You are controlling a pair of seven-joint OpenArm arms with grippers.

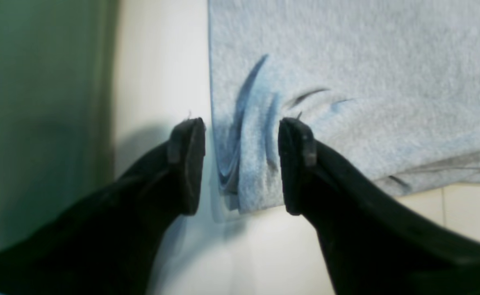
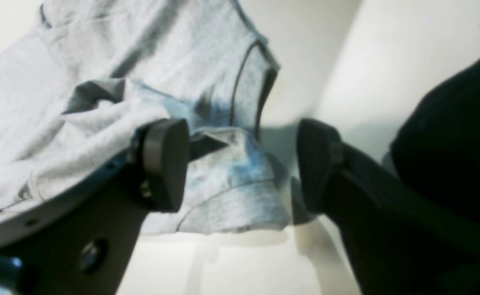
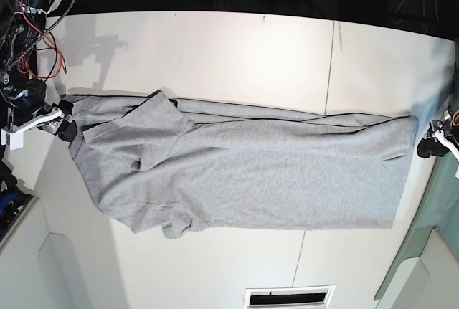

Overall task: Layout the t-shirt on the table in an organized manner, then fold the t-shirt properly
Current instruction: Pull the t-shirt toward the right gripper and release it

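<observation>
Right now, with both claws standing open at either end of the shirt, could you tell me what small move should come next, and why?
Probably close both claws on the shirt's ends, then move it toward the back. The t-shirt lies stretched along the table, its hem beside the open left claw, but the other end is rumpled.

Bright, even light on the table (image 3: 237,44); both wrist views blurred, perhaps motion-smeared, with bluish tints.

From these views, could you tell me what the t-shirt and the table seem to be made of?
The t-shirt: looks like soft knit cotton jersey, heather grey and matte; the fuzzy speckled surface and soft creases suggest it, with plain grey edges. The table: a hard, smooth white top, probably laminate or painted board, matte with faint shadows and a thin seam.
</observation>
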